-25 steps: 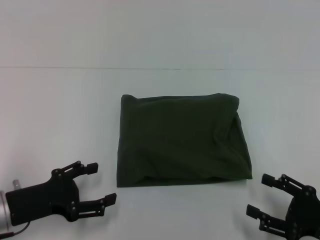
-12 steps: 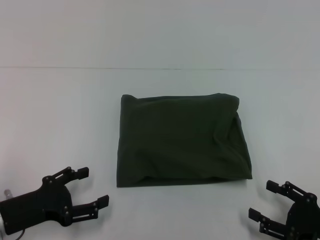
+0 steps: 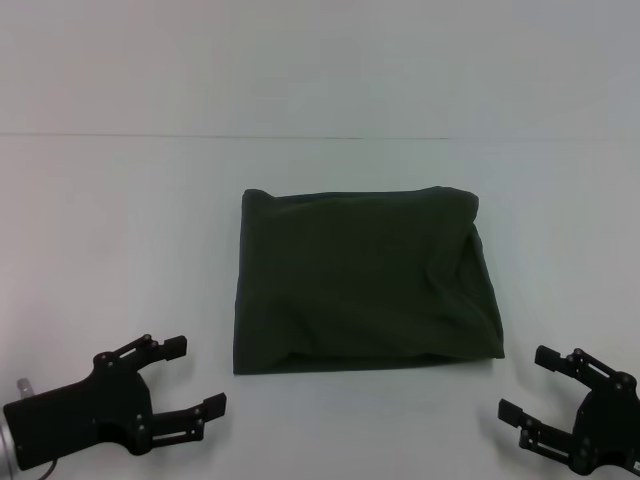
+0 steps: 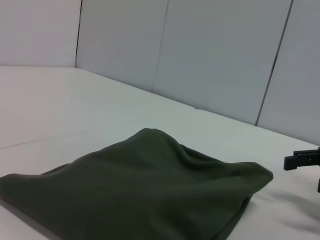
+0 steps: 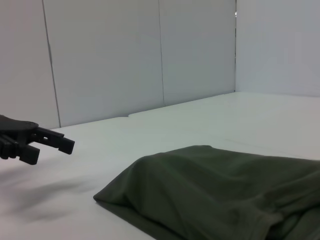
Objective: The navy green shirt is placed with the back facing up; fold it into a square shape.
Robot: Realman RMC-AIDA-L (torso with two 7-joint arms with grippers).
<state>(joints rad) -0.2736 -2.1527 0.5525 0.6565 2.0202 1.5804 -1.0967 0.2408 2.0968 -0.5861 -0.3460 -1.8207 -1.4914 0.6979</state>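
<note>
Lying flat on the white table (image 3: 120, 220), the navy green shirt (image 3: 362, 280) already makes a near-square bundle. Left gripper (image 3: 195, 376) hovers off its near left corner, right gripper (image 3: 528, 381) off its near right corner, both spread apart and empty. Best now: retreat without snagging that puffy right edge.

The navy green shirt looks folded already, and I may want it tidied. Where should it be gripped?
Judging by its pose, grip the navy green shirt at the near-right corner, coming from the near side with the right gripper. The layered edge looks loosest there, and the open jaws sit closest.
</note>
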